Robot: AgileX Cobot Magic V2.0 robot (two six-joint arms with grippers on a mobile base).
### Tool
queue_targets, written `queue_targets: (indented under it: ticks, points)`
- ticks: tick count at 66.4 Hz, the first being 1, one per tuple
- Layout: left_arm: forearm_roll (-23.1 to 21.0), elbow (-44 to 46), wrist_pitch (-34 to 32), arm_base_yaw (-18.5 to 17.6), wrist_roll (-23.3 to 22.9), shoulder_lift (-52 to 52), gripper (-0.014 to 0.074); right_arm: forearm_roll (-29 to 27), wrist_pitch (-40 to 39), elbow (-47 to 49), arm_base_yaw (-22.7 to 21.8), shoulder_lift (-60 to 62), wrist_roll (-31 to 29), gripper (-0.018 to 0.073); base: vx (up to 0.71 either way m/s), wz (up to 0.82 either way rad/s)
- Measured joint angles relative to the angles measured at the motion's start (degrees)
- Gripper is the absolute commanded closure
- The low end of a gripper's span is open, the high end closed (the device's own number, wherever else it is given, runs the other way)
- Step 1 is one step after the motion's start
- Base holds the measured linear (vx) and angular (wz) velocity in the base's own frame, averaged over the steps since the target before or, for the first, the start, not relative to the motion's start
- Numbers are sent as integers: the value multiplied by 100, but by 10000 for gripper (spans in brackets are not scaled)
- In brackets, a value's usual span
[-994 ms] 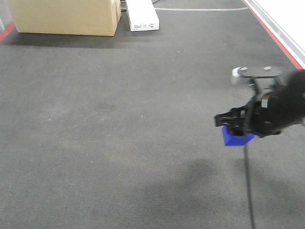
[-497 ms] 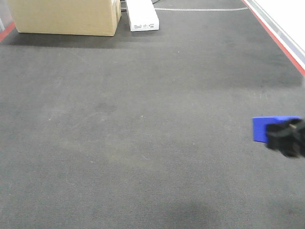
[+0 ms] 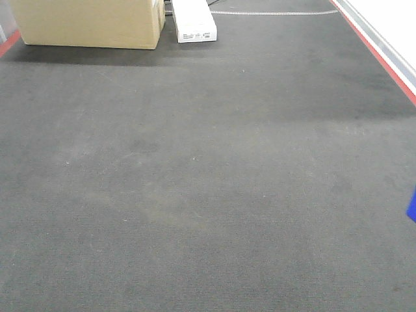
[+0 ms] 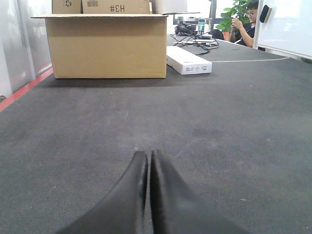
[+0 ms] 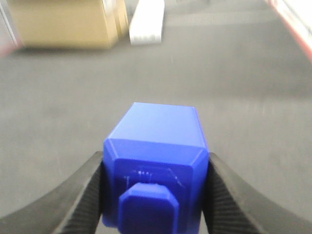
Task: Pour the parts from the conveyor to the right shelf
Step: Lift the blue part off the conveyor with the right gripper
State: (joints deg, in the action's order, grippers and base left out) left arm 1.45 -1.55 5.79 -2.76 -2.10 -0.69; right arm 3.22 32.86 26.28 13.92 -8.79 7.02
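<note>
The part, a bright-blue block (image 5: 158, 141) with a square stud facing the camera, is clamped between the ribbed fingers of my right gripper (image 5: 156, 163), which is shut on it above the dark-grey conveyor belt (image 5: 73, 97). In the front view only a blue sliver of the part (image 3: 412, 205) shows at the right edge, and the right gripper itself is out of frame there. My left gripper (image 4: 148, 155) is shut with nothing in it, low over the belt (image 4: 219, 122). The right shelf is out of view.
A large cardboard box (image 3: 88, 23) and a flat white box (image 3: 194, 21) stand at the belt's far end. A red side rail (image 3: 383, 52) runs along the right edge. A seated person (image 4: 246, 22) is beyond the belt.
My right gripper has carried the blue part off to the right, out of the front view. Only a sliver of blue remains at that view's right edge.
</note>
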Motion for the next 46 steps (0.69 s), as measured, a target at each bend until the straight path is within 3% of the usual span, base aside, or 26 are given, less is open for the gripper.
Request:
queue_targets:
  ticks: [21, 46]
  points:
    - [0, 0, 0, 0, 0, 0, 603, 472, -232, -611, 0, 760, -83, 564, 0, 0]
    - [0, 0, 0, 0, 0, 0, 603, 508, -308, -617, -6, 760, -83, 564, 0, 0]
